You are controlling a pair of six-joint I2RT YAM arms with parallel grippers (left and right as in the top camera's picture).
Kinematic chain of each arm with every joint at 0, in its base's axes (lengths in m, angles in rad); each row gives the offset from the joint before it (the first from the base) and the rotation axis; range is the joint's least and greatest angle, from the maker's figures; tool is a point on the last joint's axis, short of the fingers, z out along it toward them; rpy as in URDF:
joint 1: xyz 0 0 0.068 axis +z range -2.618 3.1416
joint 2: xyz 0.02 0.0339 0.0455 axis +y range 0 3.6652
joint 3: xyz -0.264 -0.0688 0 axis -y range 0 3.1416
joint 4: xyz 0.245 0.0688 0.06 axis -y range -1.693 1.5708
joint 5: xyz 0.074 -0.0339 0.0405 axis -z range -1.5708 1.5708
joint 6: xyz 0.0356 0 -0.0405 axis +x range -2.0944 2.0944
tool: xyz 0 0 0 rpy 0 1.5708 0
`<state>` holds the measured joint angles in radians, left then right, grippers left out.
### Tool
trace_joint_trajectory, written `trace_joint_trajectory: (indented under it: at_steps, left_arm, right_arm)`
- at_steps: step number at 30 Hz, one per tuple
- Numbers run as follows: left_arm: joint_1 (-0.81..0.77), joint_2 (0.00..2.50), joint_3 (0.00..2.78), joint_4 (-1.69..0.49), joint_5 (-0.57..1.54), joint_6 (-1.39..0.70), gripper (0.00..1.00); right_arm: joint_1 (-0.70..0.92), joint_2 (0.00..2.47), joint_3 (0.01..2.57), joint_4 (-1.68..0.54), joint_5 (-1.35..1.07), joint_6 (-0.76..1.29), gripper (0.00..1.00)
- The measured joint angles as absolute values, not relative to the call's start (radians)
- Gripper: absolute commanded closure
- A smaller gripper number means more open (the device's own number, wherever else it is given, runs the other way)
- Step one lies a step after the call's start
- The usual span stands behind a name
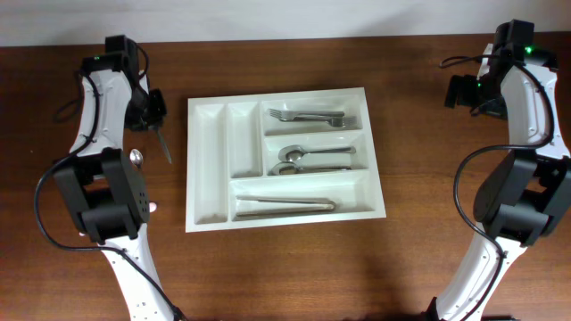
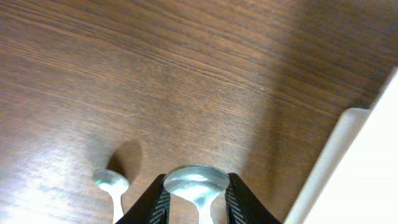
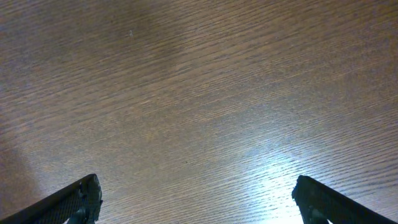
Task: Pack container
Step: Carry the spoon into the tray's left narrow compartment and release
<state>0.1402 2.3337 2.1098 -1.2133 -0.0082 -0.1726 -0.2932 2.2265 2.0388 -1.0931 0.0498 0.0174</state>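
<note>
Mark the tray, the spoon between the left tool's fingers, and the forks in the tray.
tray point(image 1: 207, 169), overhead view, floor of its leftmost compartment.
spoon point(image 2: 196, 180), left wrist view, middle of its bowl.
forks point(image 1: 312, 116), overhead view, handles in the top compartment.

We see bare brown wooden tabletop point(image 1: 419, 134) open to the right of the white rectangular plastic cutlery tray point(image 1: 285, 223); on its left, a small metal spoon point(image 1: 136, 157) is held over the table by the left gripper.

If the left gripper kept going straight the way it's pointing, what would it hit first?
Probably bare table: the left gripper, shut on a spoon, points down at wood short of the container. The spoon's bowl would touch first; depth is hard to judge.
</note>
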Motion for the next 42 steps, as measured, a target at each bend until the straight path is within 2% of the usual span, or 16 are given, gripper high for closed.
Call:
trace_joint_trajectory:
  at_steps: [6, 16, 27, 36, 37, 38, 39, 41, 42]
  left_arm:
    - [0.14, 2.334, 2.21, -1.299, -0.006, -0.157, 0.98]
    - [0.074, 2.334, 2.293, -1.444, 0.02, 0.015, 0.98]
    - [-0.081, 2.334, 2.293, -1.455, 0.027, 0.102, 0.98]
    - [-0.106, 2.334, 2.213, -1.416, 0.027, 0.058, 0.98]
    - [-0.106, 2.334, 2.195, -1.411, 0.027, 0.051, 0.95]
    - [-0.106, 2.334, 2.18, -1.409, 0.027, 0.044, 0.85]
    - [-0.106, 2.334, 2.169, -1.408, 0.027, 0.04, 0.73]
    - [-0.106, 2.334, 2.153, -1.407, 0.027, 0.034, 0.39]
    - [-0.106, 2.334, 2.15, -1.406, 0.026, 0.034, 0.3]
  right_arm:
    - [-0.293, 2.226, 2.039, -1.093, 0.05, 0.018, 0.01]
    - [-0.293, 2.226, 2.039, -1.093, 0.05, 0.017, 0.01]
    - [-0.293, 2.226, 2.039, -1.093, 0.05, 0.017, 0.01]
    - [-0.293, 2.226, 2.039, -1.093, 0.05, 0.017, 0.01]
    - [-0.293, 2.226, 2.039, -1.093, 0.05, 0.018, 0.01]
    - [-0.293, 2.226, 2.039, -1.093, 0.05, 0.017, 0.01]
    - [-0.293, 2.226, 2.039, -1.093, 0.05, 0.018, 0.01]
    - [-0.293, 2.226, 2.039, -1.093, 0.05, 0.018, 0.01]
    - [-0.293, 2.226, 2.039, -1.093, 0.05, 0.018, 0.01]
